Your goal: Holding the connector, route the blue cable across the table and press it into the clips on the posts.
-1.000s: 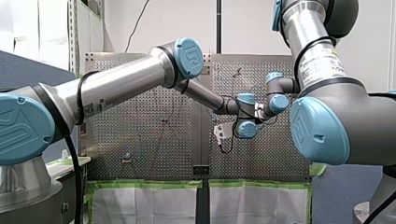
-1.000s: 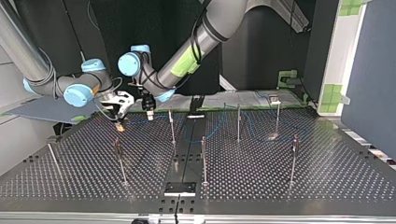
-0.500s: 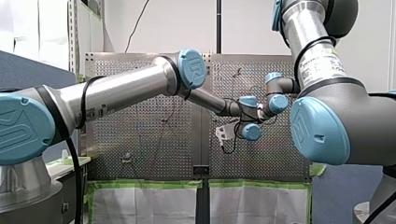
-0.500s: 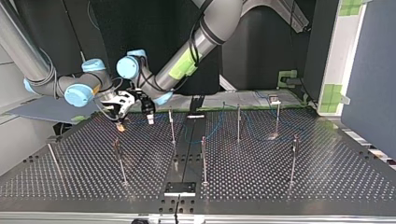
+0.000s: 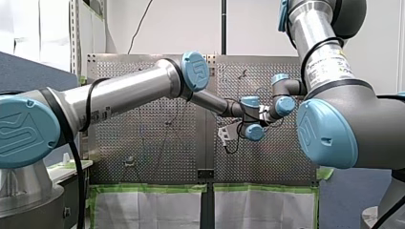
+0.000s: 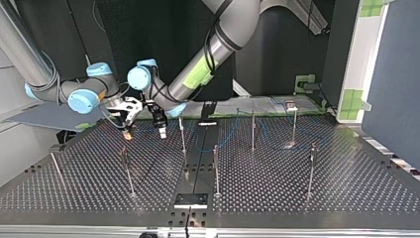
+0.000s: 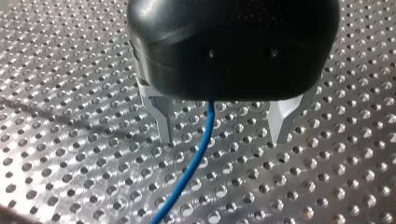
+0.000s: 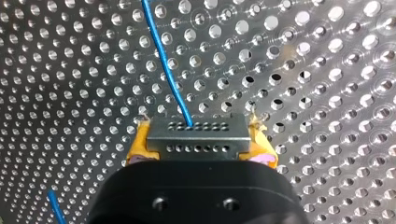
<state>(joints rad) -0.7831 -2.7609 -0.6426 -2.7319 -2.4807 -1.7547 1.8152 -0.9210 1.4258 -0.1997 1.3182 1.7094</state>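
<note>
The connector point(image 8: 198, 133) is pinched by right gripper point(image 8: 201, 148) (yellow pads) so cable point(image 8: 163, 60) trails free; left gripper point(image 7: 223, 134) is spread astride it, prob. as guide.

The perforated table point(image 6: 297, 188) carries slim upright posts point(image 6: 216, 171) — and the blue cable point(image 7: 187, 175) trails across it.

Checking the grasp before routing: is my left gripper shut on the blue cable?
No, my left gripper is open; the blue cable runs free between its fingers.
</note>
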